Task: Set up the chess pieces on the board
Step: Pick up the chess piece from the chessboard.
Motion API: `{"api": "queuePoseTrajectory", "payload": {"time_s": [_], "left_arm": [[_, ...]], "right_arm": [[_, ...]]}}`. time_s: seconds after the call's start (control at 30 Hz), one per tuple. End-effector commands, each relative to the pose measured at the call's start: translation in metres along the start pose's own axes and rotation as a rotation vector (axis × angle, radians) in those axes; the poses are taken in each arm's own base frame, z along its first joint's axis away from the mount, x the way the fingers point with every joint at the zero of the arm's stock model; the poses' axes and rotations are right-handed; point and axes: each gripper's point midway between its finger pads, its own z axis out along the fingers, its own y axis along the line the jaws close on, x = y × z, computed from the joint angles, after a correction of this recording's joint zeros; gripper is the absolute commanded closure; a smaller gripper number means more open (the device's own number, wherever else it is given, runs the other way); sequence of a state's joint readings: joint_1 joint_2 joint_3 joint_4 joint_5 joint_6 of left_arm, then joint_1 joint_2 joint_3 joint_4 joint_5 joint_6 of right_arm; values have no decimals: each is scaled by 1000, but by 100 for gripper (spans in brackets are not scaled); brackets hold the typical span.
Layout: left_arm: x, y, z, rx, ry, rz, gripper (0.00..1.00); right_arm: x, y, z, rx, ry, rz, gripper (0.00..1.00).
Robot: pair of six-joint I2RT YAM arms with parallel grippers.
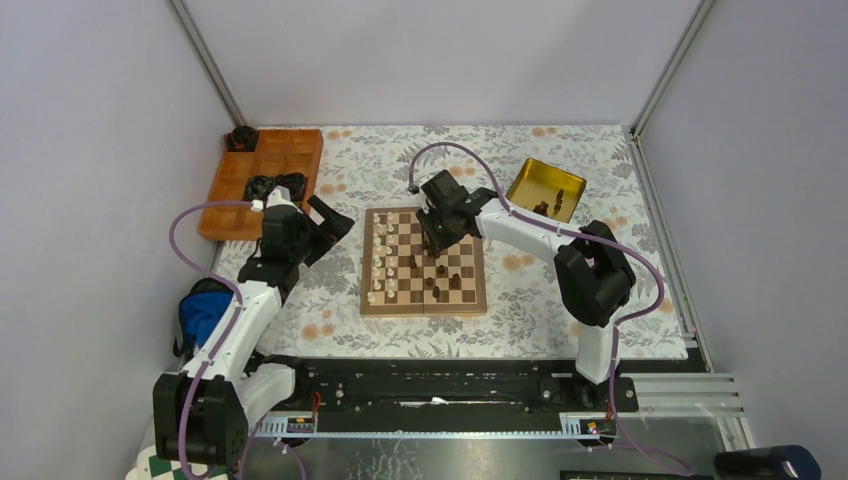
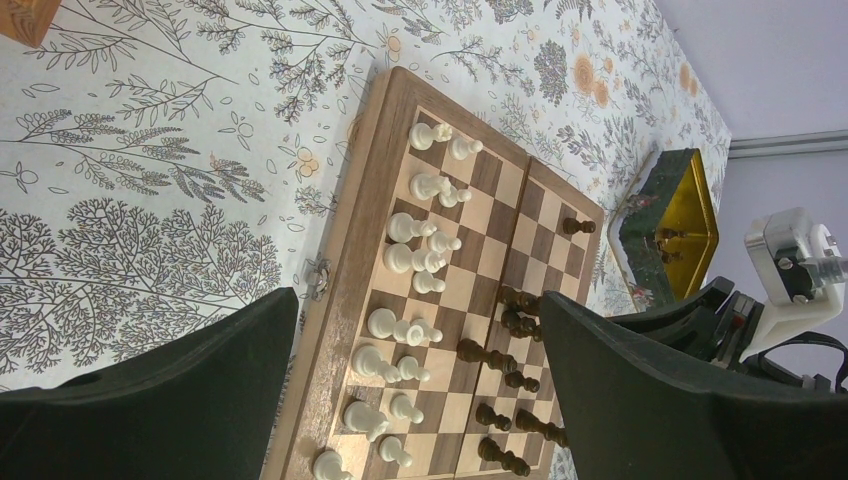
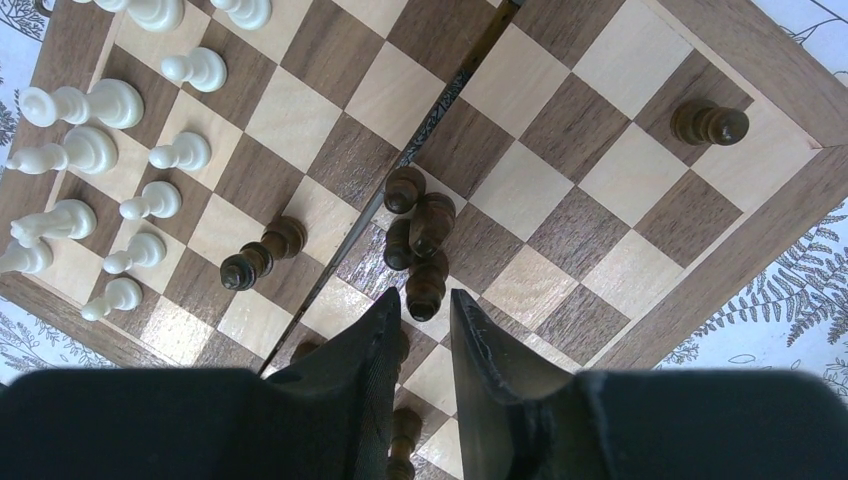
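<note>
Body check. My left arm (image 1: pixel 235 325) is mounted at the left end of the black base rail (image 1: pixel 440 385), and my right arm (image 1: pixel 592 285) at its right end. Both have white link shells and bulky black joint housings. A mauve cable (image 1: pixel 177 240) loops along each arm, beyond the rail. My fingers (image 3: pixel 350 390) are matte black and wedge-shaped, with finely textured inner faces. The right wrist carries a white block (image 2: pixel 795 262) with silver screws (image 2: pixel 783 264).

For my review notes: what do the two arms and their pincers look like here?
The left arm and right arm have white links between bulky black joints. A mauve cable loops alongside each. The left pincer and right pincer each carry two matte black fingers, wedge-shaped and tapering toward the tip.
</note>
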State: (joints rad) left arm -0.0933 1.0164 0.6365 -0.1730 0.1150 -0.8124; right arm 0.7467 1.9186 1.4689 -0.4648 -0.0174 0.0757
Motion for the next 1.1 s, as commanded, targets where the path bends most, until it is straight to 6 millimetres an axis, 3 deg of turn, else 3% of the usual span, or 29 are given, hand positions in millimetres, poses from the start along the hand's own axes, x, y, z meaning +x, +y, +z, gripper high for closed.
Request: {"api": "queuePoseTrajectory", "payload": {"time_s": [0.0,0.3,0.73,1.07], "left_arm": [[-4,-1,0,16,-24,4,1],[-3,0,-2,16,-23,3,1],[-4,-1,-6,17,-29,3,1],[-6,-3,-8,18,-36,7,1]], "right_arm": [[-3,-4,4,4,-6,5,69],[2,-2,7,-10,11,9,74],[-4,-6,-6,15,-18,13,97],[-13,-14,-17,59,-57,31,100]]}}
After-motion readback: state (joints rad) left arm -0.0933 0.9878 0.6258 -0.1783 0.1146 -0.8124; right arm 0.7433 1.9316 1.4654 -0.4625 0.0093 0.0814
